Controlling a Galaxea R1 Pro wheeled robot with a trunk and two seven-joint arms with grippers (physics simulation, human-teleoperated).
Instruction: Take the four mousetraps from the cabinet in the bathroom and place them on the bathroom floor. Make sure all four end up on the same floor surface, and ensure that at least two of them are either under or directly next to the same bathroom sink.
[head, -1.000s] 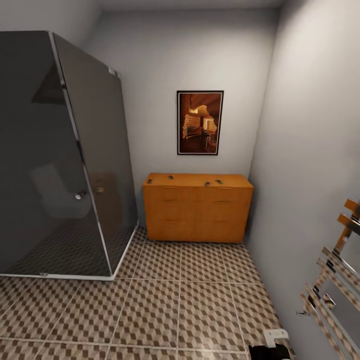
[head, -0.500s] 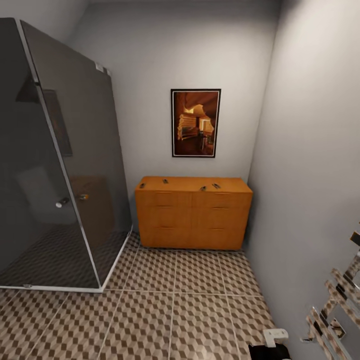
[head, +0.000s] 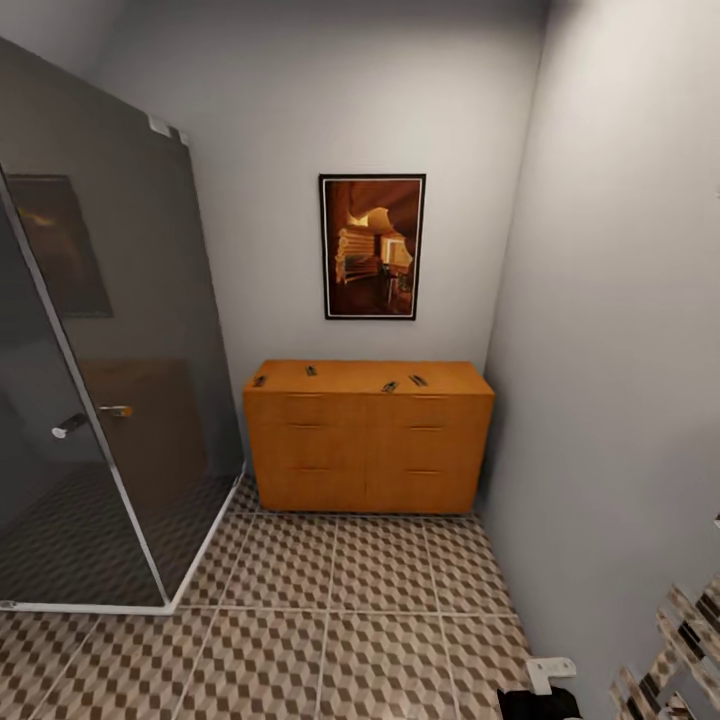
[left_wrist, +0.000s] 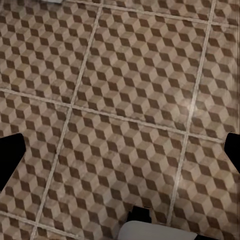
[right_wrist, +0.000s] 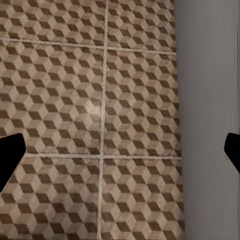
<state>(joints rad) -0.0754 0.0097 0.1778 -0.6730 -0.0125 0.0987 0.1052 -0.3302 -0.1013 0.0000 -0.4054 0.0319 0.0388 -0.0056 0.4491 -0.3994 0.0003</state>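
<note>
All four mousetraps (head: 388, 386) lie on top of the cabinet (head: 368, 440). None is on the bathroom floor (head: 380, 590) yet. Both claws, left (left_wrist: 120, 152) and right (right_wrist: 120, 147), are wide open and hold nothing.

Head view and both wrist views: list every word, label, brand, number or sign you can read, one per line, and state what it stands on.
No readable text in any view.
Framed picture above the cabinet: an orange-brown image, no lettering.
Mousetraps on the cabinet top: too small to show any marking.
Shower enclosure and bathroom floor: glass and cube pattern, no writing.
</note>
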